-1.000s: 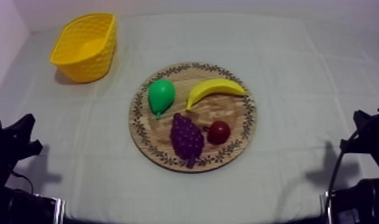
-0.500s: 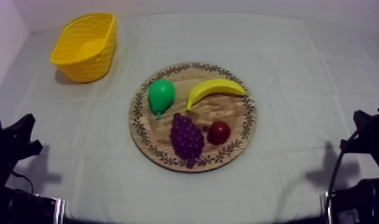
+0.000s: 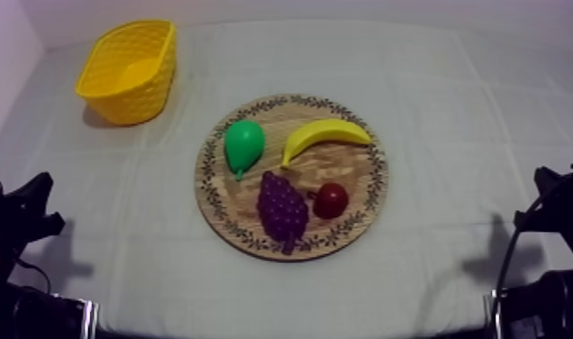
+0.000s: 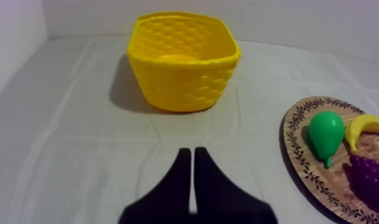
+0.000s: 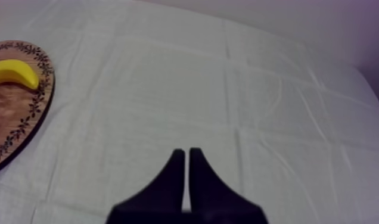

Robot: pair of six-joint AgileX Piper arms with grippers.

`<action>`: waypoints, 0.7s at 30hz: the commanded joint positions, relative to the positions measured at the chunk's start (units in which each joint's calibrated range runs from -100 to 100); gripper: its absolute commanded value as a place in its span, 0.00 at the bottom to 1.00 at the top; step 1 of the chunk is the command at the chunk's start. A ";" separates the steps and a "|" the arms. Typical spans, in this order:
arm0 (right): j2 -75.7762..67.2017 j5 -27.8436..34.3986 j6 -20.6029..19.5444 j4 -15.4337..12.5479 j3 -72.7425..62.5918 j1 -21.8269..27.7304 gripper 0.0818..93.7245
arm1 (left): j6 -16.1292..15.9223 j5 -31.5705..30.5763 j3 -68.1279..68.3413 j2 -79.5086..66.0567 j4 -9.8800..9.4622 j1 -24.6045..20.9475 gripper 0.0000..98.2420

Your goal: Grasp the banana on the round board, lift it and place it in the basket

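**Step in hand:** approach, not yet begun. My left gripper point(image 4: 193, 152) is held well above the table at its left side. Its two black fingers are pressed together into a narrow wedge with nothing between them. My right gripper point(image 5: 186, 153) is in the same condition at the right side, clenched on nothing.

**Task object:** the curved yellow toy banana point(image 3: 326, 135) lies on the far part of the round wooden board with the patterned rim point(image 3: 377, 185). Its near tip is just beside the green toy pear point(image 3: 243, 146). The purple bunch of grapes point(image 3: 282, 207) and the small red fruit point(image 3: 331, 199) lie nearer on the same board, apart from the banana. The yellow woven basket point(image 3: 128, 68) stands at the far left of the grey-white cloth point(image 3: 470, 117), well apart from the board (its floor shows bare in the left wrist view).

**Next move, as I judge it:** one arm must part its fingers, travel over the board and descend across the banana's middle, clear of the pear. The left arm is on the basket's side, which favours it.

**Change from the earlier frames:** none. Fruit, board, basket and both arms stand where they stood a second ago.
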 commanded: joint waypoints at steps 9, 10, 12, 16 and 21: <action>-0.05 0.01 0.00 0.01 0.05 0.03 0.00 | -0.14 -0.03 -0.01 0.00 0.01 0.01 0.00; -0.05 0.01 0.00 0.01 0.05 0.03 0.00 | -0.02 -0.03 -0.01 0.00 0.01 0.01 0.00; -0.05 0.01 0.00 0.01 0.05 0.03 0.00 | 0.21 0.00 -0.01 0.00 0.02 0.01 0.00; -0.05 0.01 0.00 0.01 0.05 0.03 0.00 | 0.82 0.04 -0.01 0.00 0.08 0.01 0.00; -0.05 0.01 0.00 0.01 0.05 0.03 0.00 | 1.40 0.05 -0.01 0.00 0.13 -0.01 0.00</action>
